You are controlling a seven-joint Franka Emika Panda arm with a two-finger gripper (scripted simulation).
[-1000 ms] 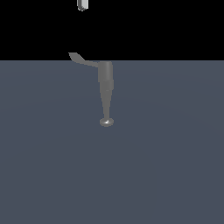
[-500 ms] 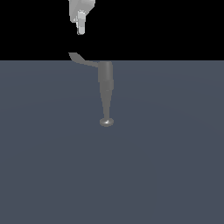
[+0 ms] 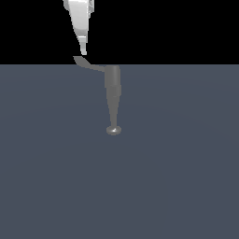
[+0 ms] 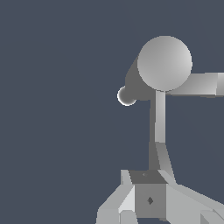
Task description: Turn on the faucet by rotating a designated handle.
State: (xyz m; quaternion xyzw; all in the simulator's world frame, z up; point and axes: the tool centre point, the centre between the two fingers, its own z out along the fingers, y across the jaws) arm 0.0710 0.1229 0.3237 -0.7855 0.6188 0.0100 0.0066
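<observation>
Gripper (image 3: 83, 50) right over the handle (image 3: 87, 63).
Tip just above handle's paddle end, faucet (image 3: 113, 95) beside it (jaws: can't tell if open or holding anything).

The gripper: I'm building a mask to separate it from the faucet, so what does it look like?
In the exterior view the gripper is a glossy white, faceted body narrowing to a slim pale-grey tip. The wrist view shows light-grey angular finger blocks with flat bevelled faces and one small dark diamond mark. No cables or lettering are visible.
</observation>
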